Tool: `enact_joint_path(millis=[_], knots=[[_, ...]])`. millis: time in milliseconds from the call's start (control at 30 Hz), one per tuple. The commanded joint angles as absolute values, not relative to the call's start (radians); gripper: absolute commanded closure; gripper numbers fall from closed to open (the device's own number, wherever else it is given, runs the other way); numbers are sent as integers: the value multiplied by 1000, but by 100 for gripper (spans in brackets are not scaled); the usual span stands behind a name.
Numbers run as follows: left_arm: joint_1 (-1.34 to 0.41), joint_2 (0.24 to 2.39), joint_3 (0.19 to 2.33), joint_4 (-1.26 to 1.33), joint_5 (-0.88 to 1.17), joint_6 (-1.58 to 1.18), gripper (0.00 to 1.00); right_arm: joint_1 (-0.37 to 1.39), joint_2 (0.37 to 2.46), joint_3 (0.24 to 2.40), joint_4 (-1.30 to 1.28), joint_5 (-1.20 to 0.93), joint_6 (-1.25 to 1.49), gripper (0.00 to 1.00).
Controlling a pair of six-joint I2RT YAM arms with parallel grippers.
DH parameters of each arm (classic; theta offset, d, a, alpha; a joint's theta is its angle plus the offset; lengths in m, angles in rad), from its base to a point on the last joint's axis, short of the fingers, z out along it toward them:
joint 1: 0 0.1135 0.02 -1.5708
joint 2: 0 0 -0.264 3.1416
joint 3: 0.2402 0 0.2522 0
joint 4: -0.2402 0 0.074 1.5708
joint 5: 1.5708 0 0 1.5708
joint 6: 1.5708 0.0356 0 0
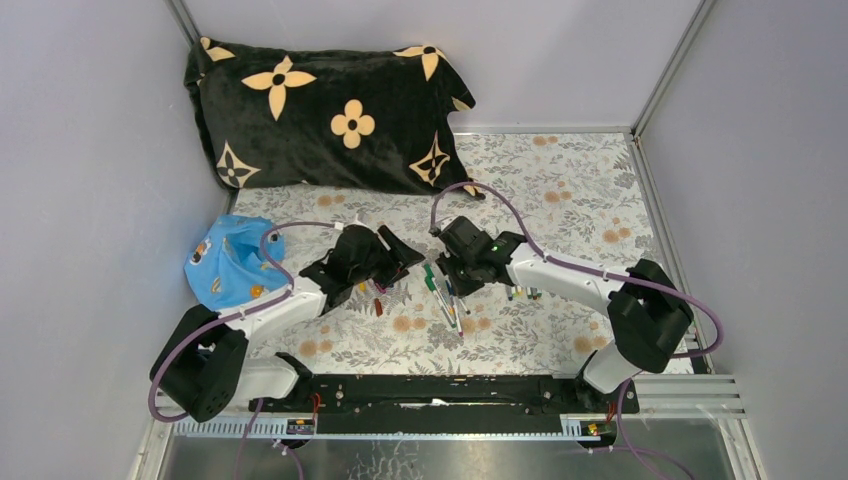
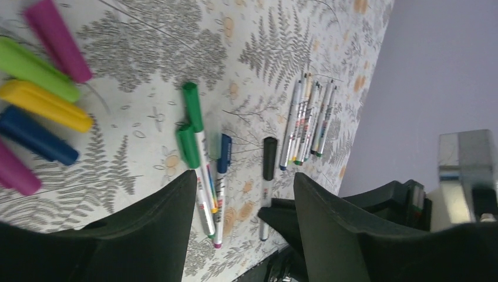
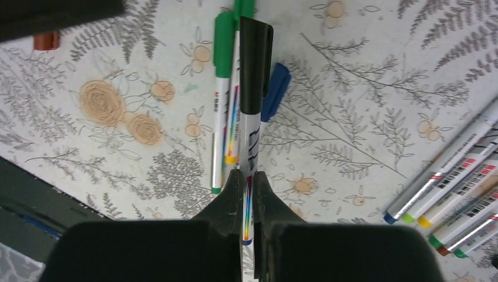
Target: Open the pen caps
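Note:
My right gripper is shut on the barrel of a pen whose black cap is still on and points away from the wrist. That black-capped pen lies just above the floral cloth, to the right of the tips of my left gripper, which is open and holds nothing. Two green-capped pens and a blue-capped one lie beside it. Several loose caps, among them purple, green, yellow and blue, lie at the left. Both grippers are close together mid-table.
A row of several uncapped pens lies to the right of the held pen. A black flowered pillow fills the back left, and a blue cloth lies by the left wall. Grey walls close three sides.

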State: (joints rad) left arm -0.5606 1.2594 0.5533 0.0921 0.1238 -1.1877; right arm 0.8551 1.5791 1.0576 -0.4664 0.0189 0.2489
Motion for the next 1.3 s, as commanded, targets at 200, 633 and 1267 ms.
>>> enact_joint_path(millis=[200,633,1267], knots=[[-639,1319,628,170,97,-1221,32,956,1565,1135,-457,13,323,100],[-673,1342,633,181,53,-1261,47,977,1559,1158,-457,23,332,100],[-696,1316,604,215,26,-1289,100,980,1532,1164,-456,57,333,85]])
